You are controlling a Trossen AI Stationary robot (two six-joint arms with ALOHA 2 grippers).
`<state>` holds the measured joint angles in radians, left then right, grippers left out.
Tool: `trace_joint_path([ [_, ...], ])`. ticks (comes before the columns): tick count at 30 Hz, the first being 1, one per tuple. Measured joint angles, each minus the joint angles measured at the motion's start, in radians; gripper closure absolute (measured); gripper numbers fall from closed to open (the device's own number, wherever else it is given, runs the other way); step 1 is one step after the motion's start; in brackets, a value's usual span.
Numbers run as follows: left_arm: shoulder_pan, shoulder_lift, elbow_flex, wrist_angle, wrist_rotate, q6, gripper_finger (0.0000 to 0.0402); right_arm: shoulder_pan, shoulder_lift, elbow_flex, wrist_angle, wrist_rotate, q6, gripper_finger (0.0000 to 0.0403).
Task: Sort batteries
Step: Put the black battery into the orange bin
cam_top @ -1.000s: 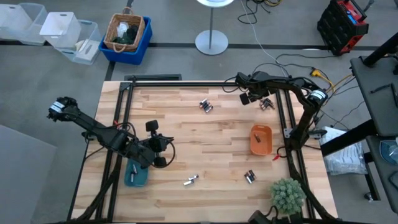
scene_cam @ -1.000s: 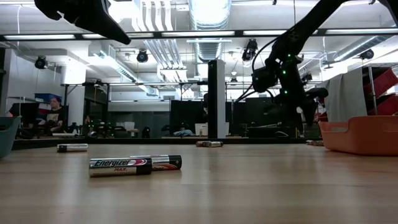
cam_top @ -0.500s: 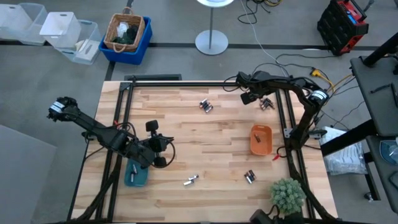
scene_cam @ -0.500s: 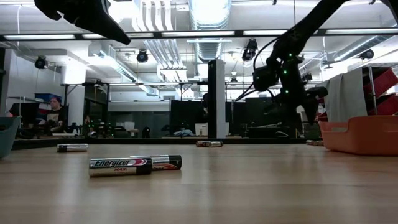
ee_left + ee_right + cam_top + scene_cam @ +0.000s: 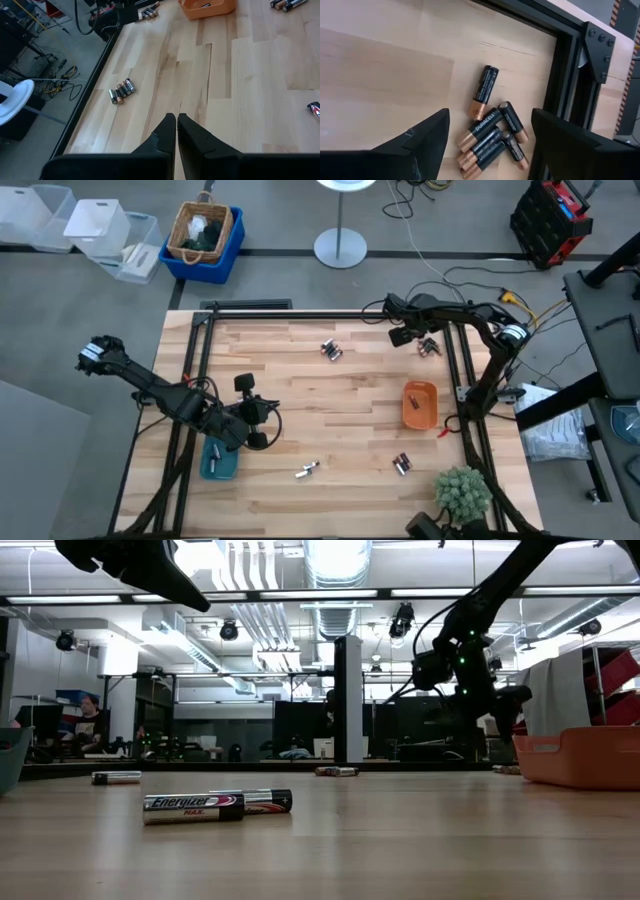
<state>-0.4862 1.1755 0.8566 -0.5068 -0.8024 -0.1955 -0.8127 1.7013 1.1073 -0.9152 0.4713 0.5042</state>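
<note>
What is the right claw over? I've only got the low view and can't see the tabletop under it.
Observer: The right claw hangs above a small pile of batteries at the table's far right corner.
Operator: Open or shut?
Observer: Open, one finger on either side of the pile, touching nothing.
Operator: And the left claw?
Observer: The left claw is shut and empty, above bare wood near the teal tray.

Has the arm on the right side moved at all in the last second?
Yes, slightly. In the high view the right gripper has crept toward the table's right edge, closer to the battery cluster by the black frame. The orange tray has stayed put.
</note>
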Motion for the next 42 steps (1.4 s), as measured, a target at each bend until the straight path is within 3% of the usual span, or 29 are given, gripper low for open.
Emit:
trace_joint_path([
  [8,0.0,0.0,0.0,0.0,0.0,0.0,0.0402,-0.007,-0.026,-0.039,0.08,-0.007,-0.003,0.0118],
  [22,0.0,0.0,0.0,0.0,0.0,0.0,0.0402,-0.033,-0.027,-0.106,0.194,-0.071,-0.02,0.0156],
  [42,0.0,0.0,0.0,0.0,0.0,0.003,0.0402,-0.1,-0.026,-0.122,0.266,-0.113,-0.05,0.0147],
])
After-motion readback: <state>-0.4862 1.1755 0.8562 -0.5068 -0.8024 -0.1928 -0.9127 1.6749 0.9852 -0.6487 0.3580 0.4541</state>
